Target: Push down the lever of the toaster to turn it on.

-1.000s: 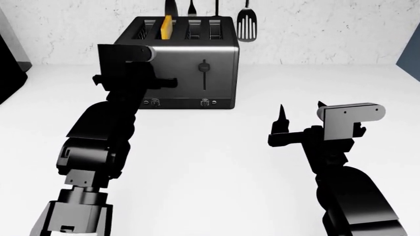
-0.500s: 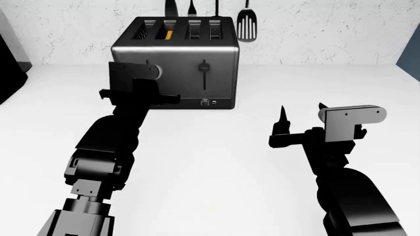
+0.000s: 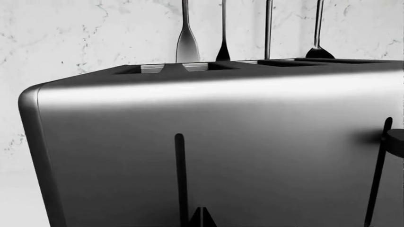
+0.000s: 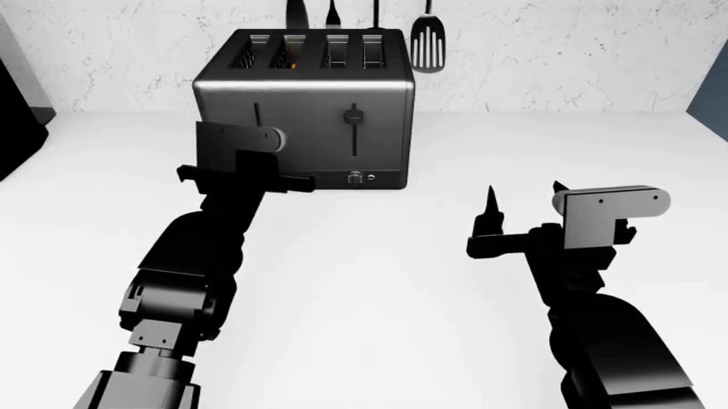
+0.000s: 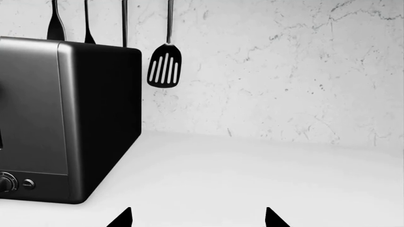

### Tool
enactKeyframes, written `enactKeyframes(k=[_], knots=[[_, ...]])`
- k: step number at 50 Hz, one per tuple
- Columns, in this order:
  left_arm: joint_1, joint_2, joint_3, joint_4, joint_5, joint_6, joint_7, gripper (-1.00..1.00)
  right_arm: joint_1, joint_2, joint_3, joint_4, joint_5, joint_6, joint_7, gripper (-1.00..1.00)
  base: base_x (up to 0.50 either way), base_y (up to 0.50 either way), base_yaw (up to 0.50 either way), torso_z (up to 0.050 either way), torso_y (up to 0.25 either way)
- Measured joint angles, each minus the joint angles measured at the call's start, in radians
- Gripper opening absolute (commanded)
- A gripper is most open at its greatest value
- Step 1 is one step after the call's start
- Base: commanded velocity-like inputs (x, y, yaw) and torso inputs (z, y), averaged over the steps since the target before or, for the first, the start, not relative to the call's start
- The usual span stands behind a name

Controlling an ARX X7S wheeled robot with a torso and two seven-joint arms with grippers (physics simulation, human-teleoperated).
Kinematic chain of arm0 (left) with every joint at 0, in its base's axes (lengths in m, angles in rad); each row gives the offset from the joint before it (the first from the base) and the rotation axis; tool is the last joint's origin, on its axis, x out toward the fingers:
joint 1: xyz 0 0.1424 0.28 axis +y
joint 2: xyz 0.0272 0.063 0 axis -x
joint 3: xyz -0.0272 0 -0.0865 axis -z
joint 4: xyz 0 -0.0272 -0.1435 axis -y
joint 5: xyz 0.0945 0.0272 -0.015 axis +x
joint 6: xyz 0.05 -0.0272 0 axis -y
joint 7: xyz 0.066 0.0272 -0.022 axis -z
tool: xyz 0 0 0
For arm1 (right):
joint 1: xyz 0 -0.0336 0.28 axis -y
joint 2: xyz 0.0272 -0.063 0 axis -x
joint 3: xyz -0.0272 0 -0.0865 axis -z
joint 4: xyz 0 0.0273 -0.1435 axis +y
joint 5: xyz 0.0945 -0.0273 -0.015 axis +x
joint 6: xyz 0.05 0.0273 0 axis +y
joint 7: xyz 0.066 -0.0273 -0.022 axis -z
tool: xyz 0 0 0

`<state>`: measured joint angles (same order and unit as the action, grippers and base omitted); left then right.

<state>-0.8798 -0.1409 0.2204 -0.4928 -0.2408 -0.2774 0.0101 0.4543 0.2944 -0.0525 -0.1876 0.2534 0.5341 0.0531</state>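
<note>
- The toaster (image 4: 305,106) stands at the back of the white worktop (image 4: 376,281), against a marbled wall hung with utensils.
- Your left end effector (image 4: 245,175) sits low against the toaster's front, hiding the bottom of the left slot where the lever presumably rides. You cannot tell whether it is clenched or released.
- Your right end effector (image 4: 523,200) hovers well apart over bare worktop, fingers spread, grasping nothing, evidently kept clear.

brushed dark-grey steel toaster (image 4: 305,119) with a pale sheen across its front, thin black lever (image 4: 257,115) slot, small silver knobs (image 4: 356,177), black slotted spatula (image 5: 164,65), white table (image 4: 376,281), white marbled wall (image 5: 284,66) with faint grey veins, black arms
</note>
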Motion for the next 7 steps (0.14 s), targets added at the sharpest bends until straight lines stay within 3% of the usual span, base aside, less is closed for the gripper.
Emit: enactKeyframes(k=[7], knots=[[0.003, -0.002, 0.004, 0.005, 0.0, 0.001, -0.003, -1.0, -0.002, 0.001, -0.001, 0.002, 0.003, -0.003, 0.002, 1.0, 0.0, 0.0, 0.0, 0.0, 0.0]])
